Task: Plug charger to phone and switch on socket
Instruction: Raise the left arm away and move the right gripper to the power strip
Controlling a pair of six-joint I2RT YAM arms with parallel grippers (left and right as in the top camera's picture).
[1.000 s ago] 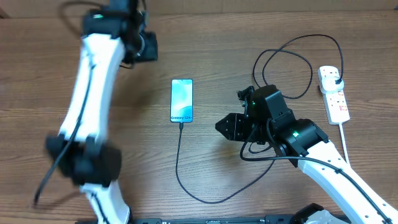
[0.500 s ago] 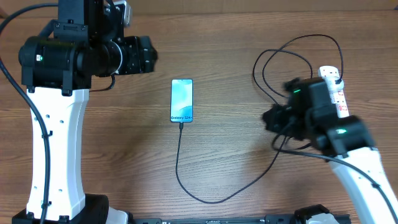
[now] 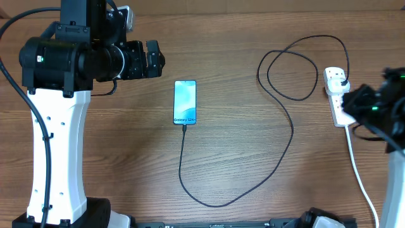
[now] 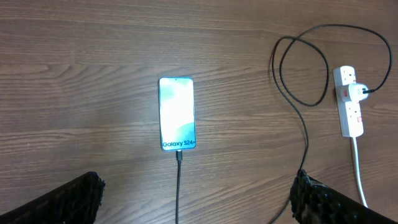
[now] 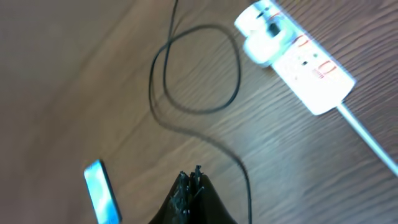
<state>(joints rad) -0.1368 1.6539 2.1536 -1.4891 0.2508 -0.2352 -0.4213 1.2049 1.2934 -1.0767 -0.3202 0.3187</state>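
Note:
The phone point(image 3: 185, 101) lies flat mid-table with its screen lit, and shows too in the left wrist view point(image 4: 177, 113) and the right wrist view point(image 5: 101, 191). The charger cable point(image 3: 181, 164) joins the phone's near short edge, curves right and loops up to its plug point(image 3: 342, 82) in the socket point(image 3: 331, 76). My left gripper point(image 3: 158, 59) hovers high, left of the phone, open wide with nothing between its fingers point(image 4: 74, 199). My right gripper point(image 3: 351, 102) is shut and empty point(image 5: 189, 174), above the socket's near half, partly hiding it.
The socket's thick white cord point(image 3: 357, 171) runs toward the table's front right edge. The black cable loop point(image 5: 239, 71) lies just left of the white strip point(image 5: 298, 53). The left arm's white column point(image 3: 57, 145) stands at the far left.
My right arm has swung from mid-table to over the socket, and its jaws have shut. My left arm has risen and steadied, and its gripper has opened wide.

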